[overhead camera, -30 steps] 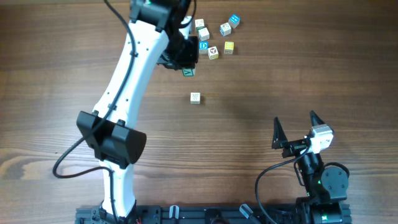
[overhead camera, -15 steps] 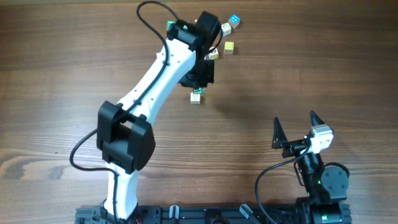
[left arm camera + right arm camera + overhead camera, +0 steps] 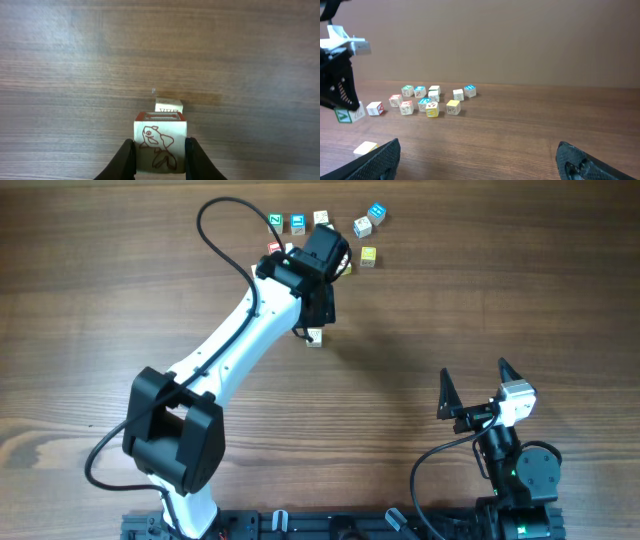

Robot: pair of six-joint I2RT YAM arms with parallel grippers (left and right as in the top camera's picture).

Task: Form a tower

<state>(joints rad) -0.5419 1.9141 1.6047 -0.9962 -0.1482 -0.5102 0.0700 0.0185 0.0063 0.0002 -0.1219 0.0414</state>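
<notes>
Alone on the brown wooden tabletop (image 3: 520, 290), a single pale wooden cube with faint markings on top (image 3: 314, 337), and close over it a second wooden cube bearing a red fish drawing (image 3: 160, 142), clamped tight in the left hand (image 3: 160, 159). Beyond these, a loose cluster of small coloured letter cubes (image 3: 432, 102); near the front right edge, right hand (image 3: 473, 372) spread wide, empty

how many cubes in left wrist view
2: a cube with a red drawing gripped by the left gripper; a pale cube on the table beyond it. Others may be out of frame.
</notes>
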